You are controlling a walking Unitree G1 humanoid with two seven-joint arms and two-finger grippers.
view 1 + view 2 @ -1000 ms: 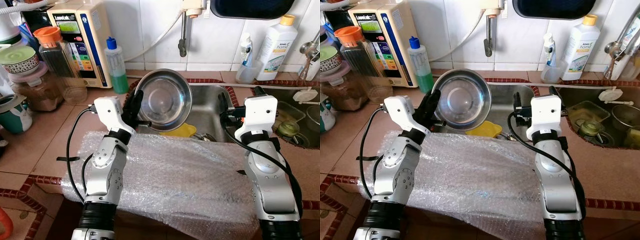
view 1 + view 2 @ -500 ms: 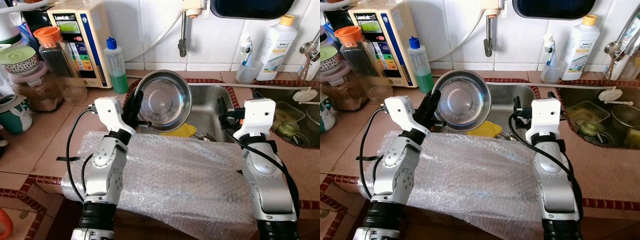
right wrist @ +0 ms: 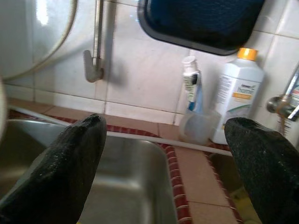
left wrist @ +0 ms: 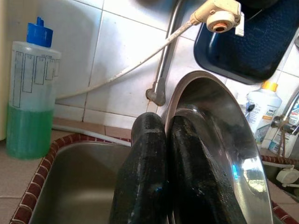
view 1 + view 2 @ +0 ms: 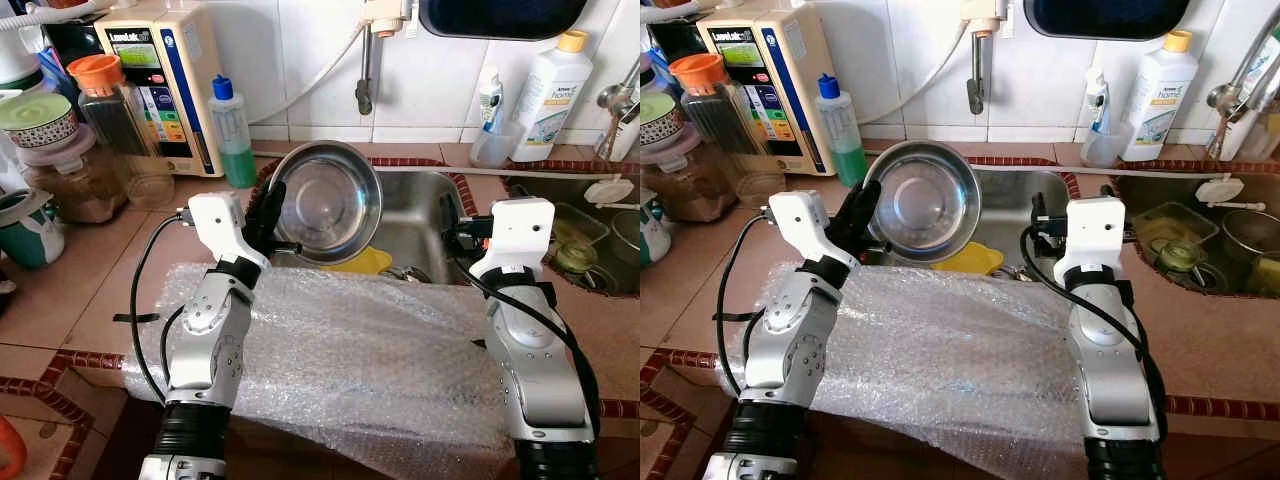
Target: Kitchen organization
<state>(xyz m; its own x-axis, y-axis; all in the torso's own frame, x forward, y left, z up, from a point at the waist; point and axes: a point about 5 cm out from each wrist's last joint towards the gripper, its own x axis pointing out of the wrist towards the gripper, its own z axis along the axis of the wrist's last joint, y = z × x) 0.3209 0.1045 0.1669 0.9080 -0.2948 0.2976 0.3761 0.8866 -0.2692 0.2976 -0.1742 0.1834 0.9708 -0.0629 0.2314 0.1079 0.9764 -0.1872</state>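
Observation:
A round steel bowl (image 5: 330,200) stands tilted on edge above the left end of the steel sink (image 5: 420,205), its hollow facing me. My left gripper (image 5: 272,215) is shut on the bowl's left rim, one finger on each side of the metal (image 4: 219,140). In the left wrist view the two black fingers (image 4: 145,158) press close together on that rim. My right gripper (image 3: 166,125) is open over the sink's right side, with nothing between its fingers.
Bubble wrap (image 5: 350,350) covers the counter in front of the sink. A yellow object (image 5: 362,262) lies under the bowl. A bottle of green liquid (image 5: 232,130), a water filter unit (image 5: 160,80) and jars (image 5: 110,110) stand at left. A white detergent bottle (image 5: 552,95) and a second basin (image 5: 590,245) are at right.
The right arm has shifted slightly over the sink. The left gripper keeps the bowl in nearly the same place.

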